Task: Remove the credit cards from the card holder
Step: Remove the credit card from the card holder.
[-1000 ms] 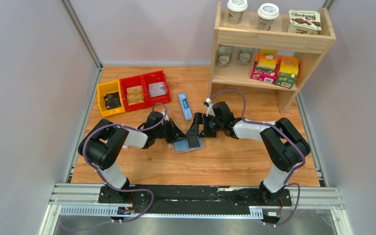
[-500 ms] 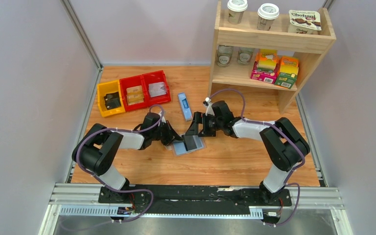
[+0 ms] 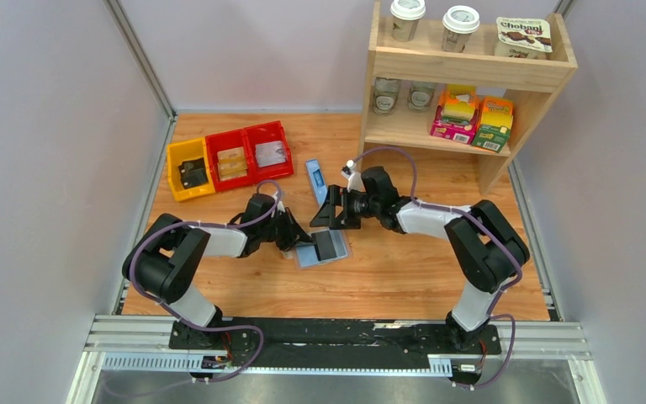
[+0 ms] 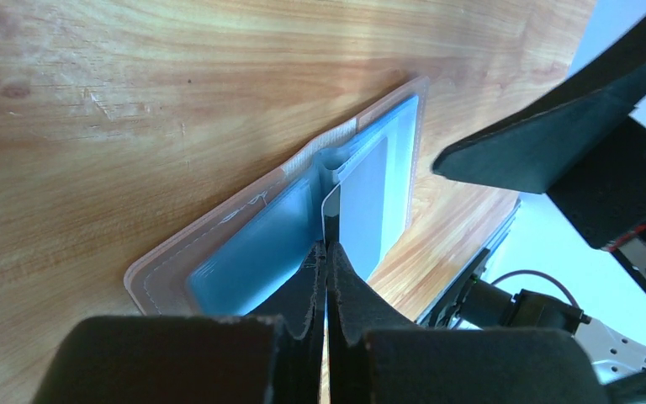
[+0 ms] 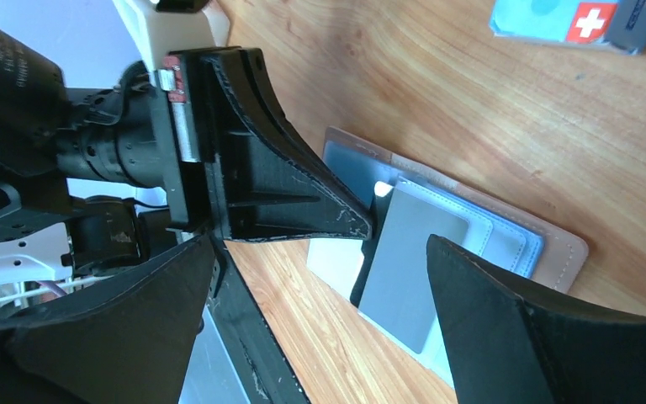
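Observation:
The card holder [image 3: 306, 257] lies open on the table, tan rim [image 5: 565, 249] outside and pale blue lining [image 4: 248, 257] inside. A dark credit card [image 3: 331, 244] sticks partly out of one of its slots; it looks grey in the right wrist view [image 5: 408, 282]. My left gripper [image 3: 304, 241] is shut on that card's edge [image 4: 330, 210], fingertips pinched together [image 4: 326, 249]. My right gripper [image 3: 330, 215] hovers open just behind the holder, with nothing between its fingers [image 5: 547, 337]; the left gripper [image 5: 363, 224] shows between them.
A long narrow blue box [image 3: 317, 183] lies just behind the holder and appears in the right wrist view too [image 5: 572, 21]. A yellow bin [image 3: 189, 172] and two red bins [image 3: 251, 155] stand at back left. A wooden shelf [image 3: 471, 71] with cups and boxes stands at back right.
My right gripper has drawn back from the holder toward the blue box, still open. The left arm has pulled slightly left, keeping its grip on the card.

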You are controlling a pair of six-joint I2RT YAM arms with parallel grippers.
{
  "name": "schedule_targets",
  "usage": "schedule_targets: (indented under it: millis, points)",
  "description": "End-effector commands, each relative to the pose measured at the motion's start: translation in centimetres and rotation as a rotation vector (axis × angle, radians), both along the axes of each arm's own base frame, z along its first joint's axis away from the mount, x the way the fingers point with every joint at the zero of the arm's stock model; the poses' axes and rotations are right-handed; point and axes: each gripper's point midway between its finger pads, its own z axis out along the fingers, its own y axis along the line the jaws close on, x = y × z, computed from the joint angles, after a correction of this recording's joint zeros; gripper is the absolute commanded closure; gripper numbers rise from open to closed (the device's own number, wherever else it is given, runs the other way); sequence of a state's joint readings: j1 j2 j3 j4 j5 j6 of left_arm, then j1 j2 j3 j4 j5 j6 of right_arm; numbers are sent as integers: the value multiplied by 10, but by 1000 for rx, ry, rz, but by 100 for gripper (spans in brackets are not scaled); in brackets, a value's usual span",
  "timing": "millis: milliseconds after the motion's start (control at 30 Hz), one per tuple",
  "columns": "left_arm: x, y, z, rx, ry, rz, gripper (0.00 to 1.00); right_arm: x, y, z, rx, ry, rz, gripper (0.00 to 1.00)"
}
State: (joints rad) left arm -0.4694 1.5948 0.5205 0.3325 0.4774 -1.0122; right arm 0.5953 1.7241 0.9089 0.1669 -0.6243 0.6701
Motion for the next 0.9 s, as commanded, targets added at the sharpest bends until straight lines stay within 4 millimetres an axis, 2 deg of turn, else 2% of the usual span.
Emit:
schedule_targets:
  millis: [0,167,300,467,700,867]
  points:
    - [7,-1,11,-3,-48,-12,100,-3,9,-11,30,33,32,0]
    - [6,0,11,-1,-47,-11,99,-11,-5,-48,-49,70,14,0]
    - [6,-1,12,-2,-55,-12,89,-18,-16,-66,-94,84,7,0]
    - [8,-6,11,-28,-42,-22,79,-21,-18,-70,-99,83,9,0]
    - [9,-15,8,-61,-17,-35,78,-22,-17,-67,-88,72,18,0]
    - [8,-14,6,-55,-11,-31,90,-22,-18,-68,-89,72,18,0]
